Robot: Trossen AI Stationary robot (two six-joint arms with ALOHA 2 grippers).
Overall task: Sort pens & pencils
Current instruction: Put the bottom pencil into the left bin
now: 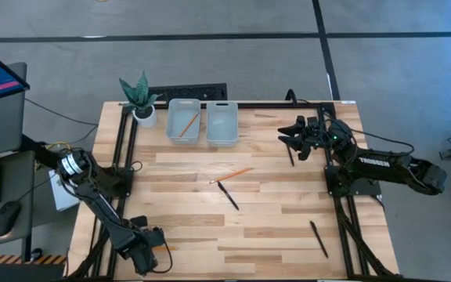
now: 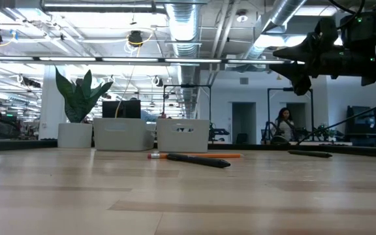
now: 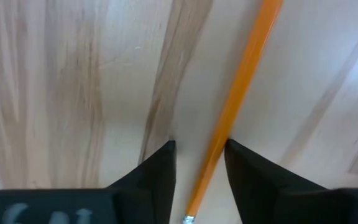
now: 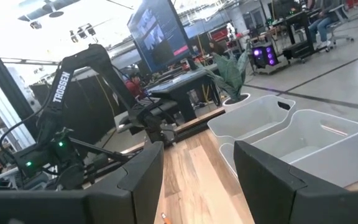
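My left gripper (image 3: 199, 163) is open and low over the table's near left corner (image 1: 151, 252). Its fingers stand on either side of an orange pencil (image 3: 241, 87) that lies flat on the wood, closer to one finger. A second pencil (image 1: 232, 175) and a black pen (image 1: 228, 194) lie at mid-table. A third pencil (image 1: 182, 125) rests in the left bin (image 1: 171, 133). Another pen (image 1: 319, 239) lies near the right near edge. A third pen (image 1: 291, 153) lies below my right gripper (image 1: 292, 135), which is open and raised (image 2: 299, 72).
Two pale bins stand side by side at the far edge; the right bin (image 1: 222, 139) shows nothing inside. A potted plant (image 1: 142, 98) sits left of them. Black rails run along both table sides (image 1: 124, 149). A person (image 2: 284, 124) is in the room far behind.
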